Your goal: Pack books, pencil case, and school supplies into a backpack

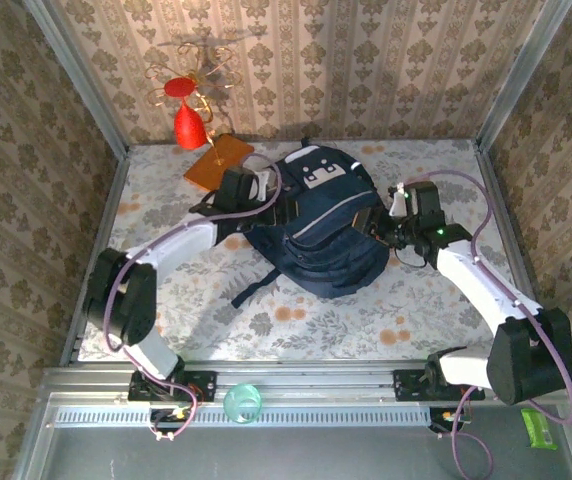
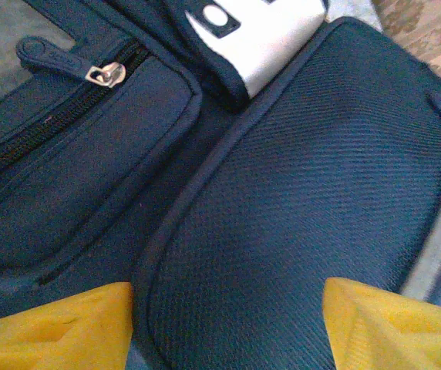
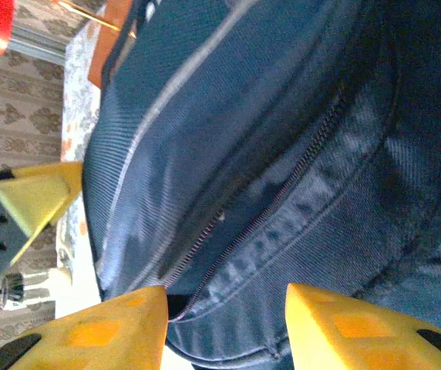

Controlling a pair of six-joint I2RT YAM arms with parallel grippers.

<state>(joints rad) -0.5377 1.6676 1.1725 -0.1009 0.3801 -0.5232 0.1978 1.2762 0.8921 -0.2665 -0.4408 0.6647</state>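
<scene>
The navy backpack lies flat in the middle of the table, its grey-white patch toward the far wall. My left gripper is over the backpack's left side. In the left wrist view this gripper is open, its yellow fingers wide apart over a front panel, near a pocket zipper pull. My right gripper is at the backpack's right side. The right gripper is open, straddling a partly open zipper. The books, pencil case and school supplies are out of view.
An orange flat slab lies at the back left beside the backpack, with a red and gold ornament behind it by the wall. A loose strap trails toward the near edge. Metal frame rails bound the table.
</scene>
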